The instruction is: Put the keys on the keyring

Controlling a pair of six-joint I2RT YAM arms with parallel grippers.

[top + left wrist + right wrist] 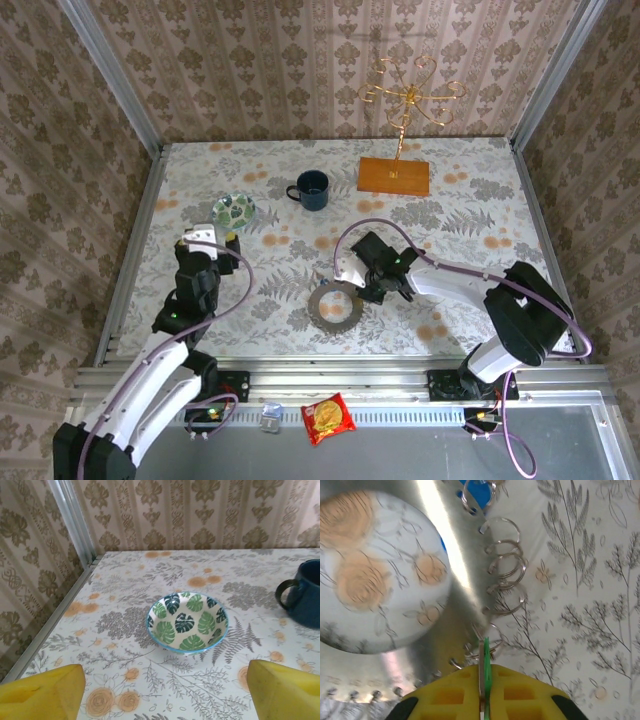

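Top external: a large flat dark grey metal keyring [335, 305] is lying on the floral worktop [470, 210], with the right claw [372, 288] at its upper-right edge.

Left wrist: the left claw [165, 690] is hanging wide apart before a green-leaf dish [187, 621].

Right wrist: the right claw is pinching a tiny green-headed key [485, 655] against the keyring's small wire loops. A blue-headed key [476, 490] is showing farther along the rim.

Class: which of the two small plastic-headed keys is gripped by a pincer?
The green-headed key, clamped edge-on in the right pincer; the blue-headed key lies ungripped by the flat grey metal ring.
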